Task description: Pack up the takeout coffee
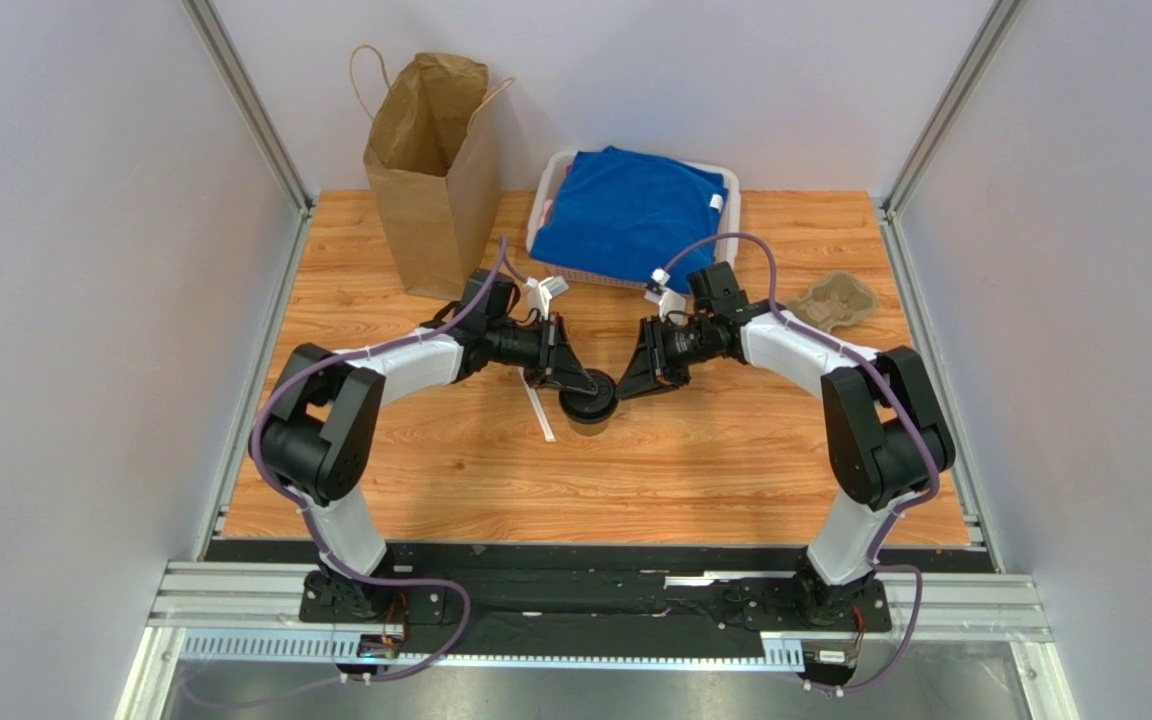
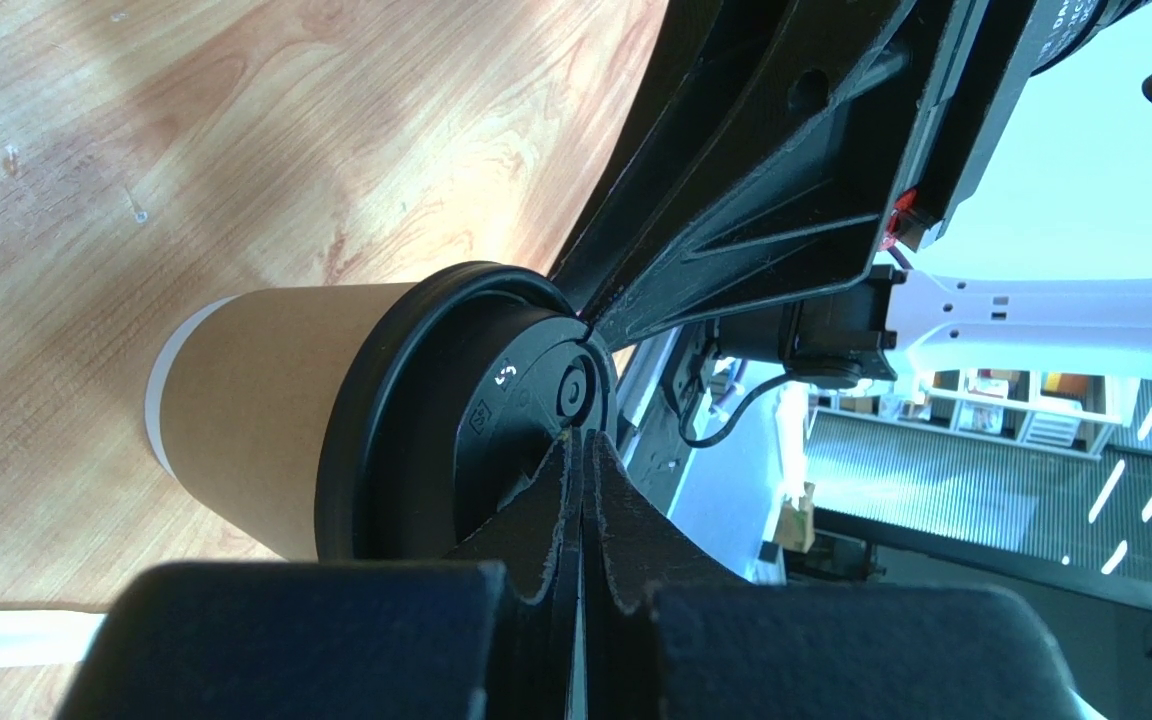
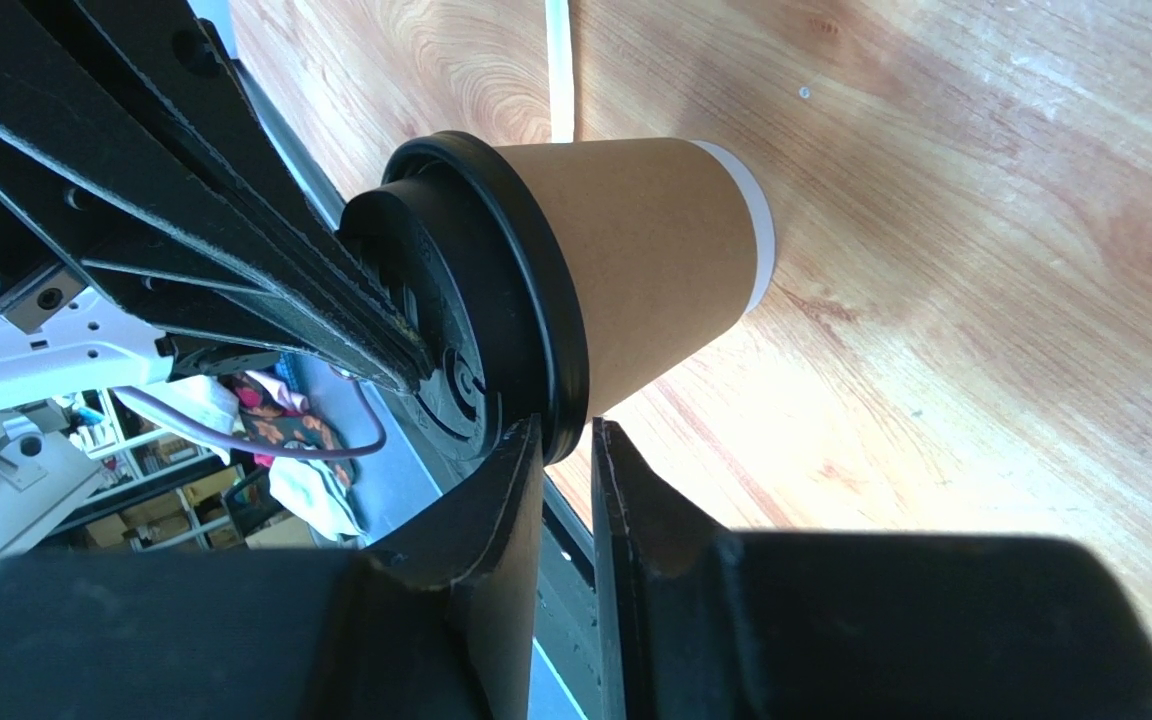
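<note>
Currently | cup (image 1: 588,402): upright mid-table, axis vertical, between both arms | left gripper (image 2: 582,453): jaws fully closed, holding nothing, tips against lid (image 2: 455,413) top | right gripper (image 3: 569,447): jaws a sliver apart, I read them nipping the lid rim side-on | bag (image 1: 432,165): far left, nearer left arm

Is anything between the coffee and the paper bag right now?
Yes: the left arm. Its wrist and shut left gripper lie across the direct line from the takeout coffee to the brown paper bag at the back left. Nothing covers the bag's open mouth.
</note>
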